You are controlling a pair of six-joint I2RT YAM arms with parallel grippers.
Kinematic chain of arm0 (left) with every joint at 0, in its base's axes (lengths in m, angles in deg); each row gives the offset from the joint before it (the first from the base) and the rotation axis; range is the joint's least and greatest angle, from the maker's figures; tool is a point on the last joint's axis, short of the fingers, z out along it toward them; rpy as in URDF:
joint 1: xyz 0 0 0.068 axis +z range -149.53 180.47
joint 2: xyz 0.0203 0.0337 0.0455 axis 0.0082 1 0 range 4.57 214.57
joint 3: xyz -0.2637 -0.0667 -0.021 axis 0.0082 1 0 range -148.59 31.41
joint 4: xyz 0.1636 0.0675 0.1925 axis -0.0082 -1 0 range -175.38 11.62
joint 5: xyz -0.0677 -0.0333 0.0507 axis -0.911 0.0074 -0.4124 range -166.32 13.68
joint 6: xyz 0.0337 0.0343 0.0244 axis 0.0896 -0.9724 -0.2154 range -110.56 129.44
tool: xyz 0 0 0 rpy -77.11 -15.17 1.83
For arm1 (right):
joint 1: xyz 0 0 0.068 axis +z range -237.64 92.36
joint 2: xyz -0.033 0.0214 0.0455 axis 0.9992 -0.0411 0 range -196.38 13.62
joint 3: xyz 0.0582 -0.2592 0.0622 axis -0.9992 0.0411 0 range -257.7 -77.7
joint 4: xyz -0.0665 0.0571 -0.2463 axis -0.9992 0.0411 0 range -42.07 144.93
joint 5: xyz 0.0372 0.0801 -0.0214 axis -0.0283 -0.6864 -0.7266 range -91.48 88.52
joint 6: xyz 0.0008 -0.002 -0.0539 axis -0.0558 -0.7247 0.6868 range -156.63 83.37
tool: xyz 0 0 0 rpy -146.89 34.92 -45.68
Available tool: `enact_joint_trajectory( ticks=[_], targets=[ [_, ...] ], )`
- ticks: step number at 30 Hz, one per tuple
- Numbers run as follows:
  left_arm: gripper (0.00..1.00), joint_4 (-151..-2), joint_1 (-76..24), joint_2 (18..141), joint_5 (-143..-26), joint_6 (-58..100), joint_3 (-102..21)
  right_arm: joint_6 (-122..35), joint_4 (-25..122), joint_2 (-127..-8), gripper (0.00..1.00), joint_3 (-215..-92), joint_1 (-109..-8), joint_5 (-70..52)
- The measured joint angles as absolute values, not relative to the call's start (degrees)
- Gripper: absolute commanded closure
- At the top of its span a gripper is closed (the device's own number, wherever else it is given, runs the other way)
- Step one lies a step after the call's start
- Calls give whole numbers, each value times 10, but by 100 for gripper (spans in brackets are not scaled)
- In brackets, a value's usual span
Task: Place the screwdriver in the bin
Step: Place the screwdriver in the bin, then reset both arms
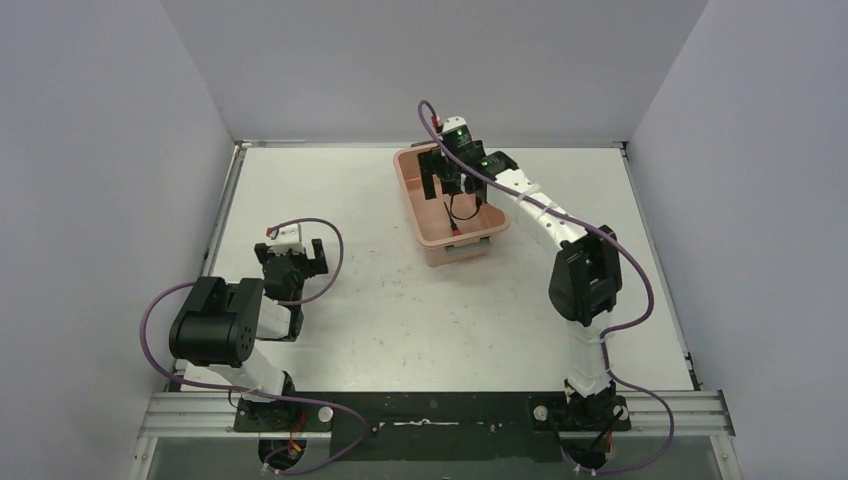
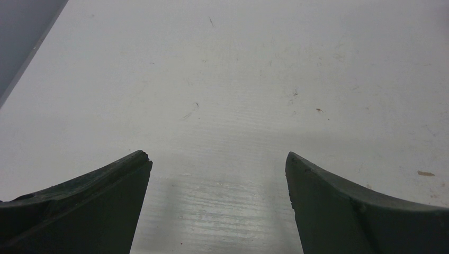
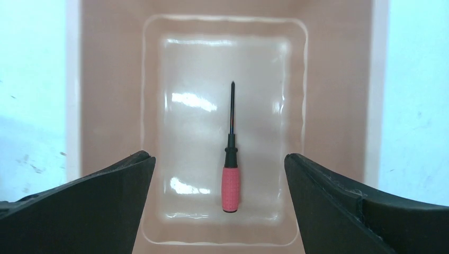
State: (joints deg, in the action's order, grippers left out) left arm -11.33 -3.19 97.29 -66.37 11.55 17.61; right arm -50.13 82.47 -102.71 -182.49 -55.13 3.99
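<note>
The screwdriver [image 3: 231, 182], with a short red handle and a thin black shaft, lies flat on the floor of the salmon-pink bin [image 3: 106, 79]. In the top view the bin [image 1: 414, 200] stands at the back middle of the table, and the screwdriver [image 1: 454, 231] lies near its front end. My right gripper [image 1: 446, 182] hangs above the bin, open and empty; in the right wrist view [image 3: 218, 157] its jaws stand wide on either side of the screwdriver, well above it. My left gripper [image 1: 290, 252] is open and empty over bare table at the front left, as its wrist view [image 2: 218, 154] also shows.
The white table [image 1: 400, 310] is walled by grey panels on the left, back and right. The bin has a grey handle [image 1: 462, 251] at its near short end. Purple cables loop beside both arms.
</note>
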Motion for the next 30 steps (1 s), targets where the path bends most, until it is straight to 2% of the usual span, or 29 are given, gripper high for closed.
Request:
enact_joint_trajectory(
  ticks=[13, 30],
  targets=[
    [3, -113, -32, 973, -664, 115, 176, -482, 913, -1008, 0, -1981, -549, 56],
    [3, -113, -32, 973, -664, 115, 176, -431, 925, -971, 0, -1996, -559, 47]
  ],
)
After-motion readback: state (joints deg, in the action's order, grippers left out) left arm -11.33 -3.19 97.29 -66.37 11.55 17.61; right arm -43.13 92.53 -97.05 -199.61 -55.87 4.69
